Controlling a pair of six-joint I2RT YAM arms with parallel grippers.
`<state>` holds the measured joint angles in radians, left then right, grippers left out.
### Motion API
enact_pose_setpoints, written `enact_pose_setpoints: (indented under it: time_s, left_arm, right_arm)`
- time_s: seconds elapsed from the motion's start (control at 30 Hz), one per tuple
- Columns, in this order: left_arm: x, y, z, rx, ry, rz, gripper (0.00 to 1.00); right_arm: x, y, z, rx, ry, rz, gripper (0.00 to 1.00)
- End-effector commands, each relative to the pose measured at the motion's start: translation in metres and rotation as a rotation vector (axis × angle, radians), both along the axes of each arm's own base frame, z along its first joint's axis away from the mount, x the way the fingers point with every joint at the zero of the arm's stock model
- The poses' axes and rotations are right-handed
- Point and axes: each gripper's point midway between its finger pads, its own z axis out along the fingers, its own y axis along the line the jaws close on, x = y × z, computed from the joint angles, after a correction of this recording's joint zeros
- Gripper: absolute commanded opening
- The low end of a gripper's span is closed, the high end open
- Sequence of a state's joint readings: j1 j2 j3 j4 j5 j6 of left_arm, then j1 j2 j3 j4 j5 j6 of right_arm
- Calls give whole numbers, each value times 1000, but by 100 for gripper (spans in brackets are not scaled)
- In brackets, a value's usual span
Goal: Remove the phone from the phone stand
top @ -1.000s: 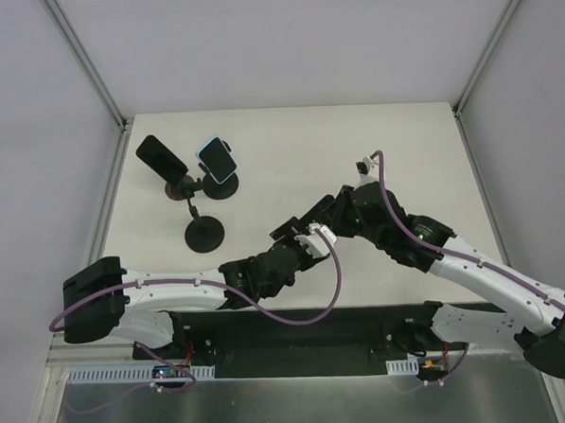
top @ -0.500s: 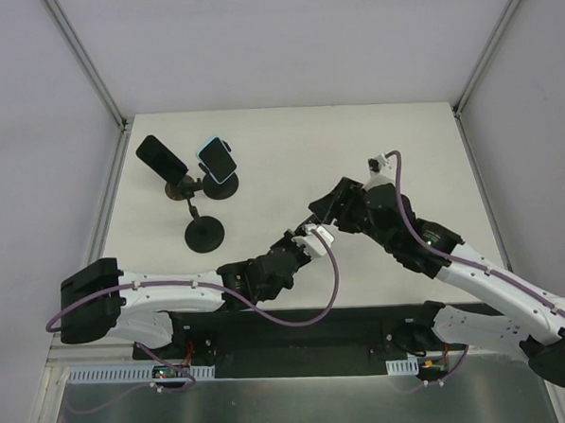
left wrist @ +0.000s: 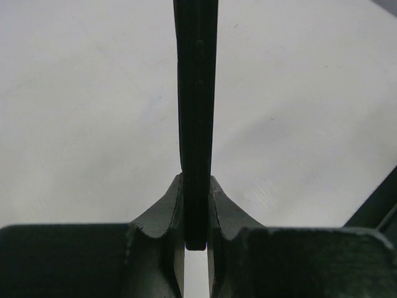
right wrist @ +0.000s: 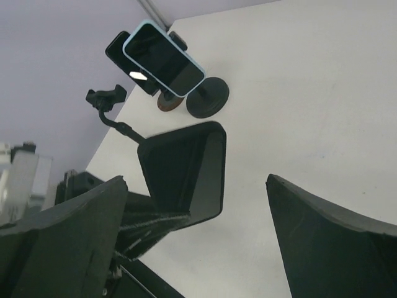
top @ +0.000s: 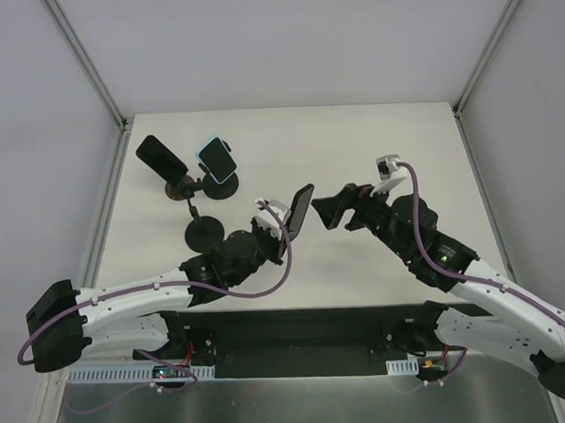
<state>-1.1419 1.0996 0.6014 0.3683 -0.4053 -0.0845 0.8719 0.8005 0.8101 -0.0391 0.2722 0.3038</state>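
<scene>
Grip check: the phone (top: 302, 209) hangs mid-frame, clamped by its lower edge in the left gripper (top: 285, 223), with its long axis running up and away from the fingers. The right gripper (top: 332, 210) gapes wide just to its right, touching nothing. Further left, the phone stand (top: 205, 234) is bare; its neighbours, upper left, carry a black phone (top: 161, 157) and a blue-cased phone (top: 217, 158).

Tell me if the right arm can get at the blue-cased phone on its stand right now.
Probably, though not straight. The right gripper is open and empty, but the black phone clamped in the left gripper sits between it and the blue-cased phone; it would have to go around.
</scene>
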Motion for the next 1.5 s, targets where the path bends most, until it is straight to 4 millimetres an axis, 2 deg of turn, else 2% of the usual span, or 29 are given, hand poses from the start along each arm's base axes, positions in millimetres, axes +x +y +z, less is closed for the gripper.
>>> enact_pose_setpoints:
  time_s: [0.0,0.23,0.37,0.5,0.7,0.87,0.97,1.13,1.47]
  left_arm:
    - [-14,-11,36,-317,144,-81,0]
    - [-20,-9,58,-460,204,-113,0]
    - [-18,-9,59,-505,234,-109,0]
    - [-18,-10,59,-555,274,-114,0]
    - [-16,-9,59,-566,286,-105,0]
    - [-16,-11,60,-577,294,-107,0]
    - [-17,-9,61,-585,292,-105,0]
    - [-16,-8,63,-590,287,-97,0]
    - [-16,-11,65,-597,291,-105,0]
  right_arm:
    - [-5,25,17,8,-146,149,96]
    - [-8,53,7,22,-148,260,96]
    - [-1,63,2,12,-132,255,96]
    - [5,71,-19,-43,-99,227,96]
    - [-2,82,-29,-73,-82,231,96]
    - [6,75,-43,-107,-38,153,96]
    - [15,62,-52,-127,-6,60,96]
    - [14,62,-54,-134,2,63,99]
    - [8,80,-50,-156,6,151,75]
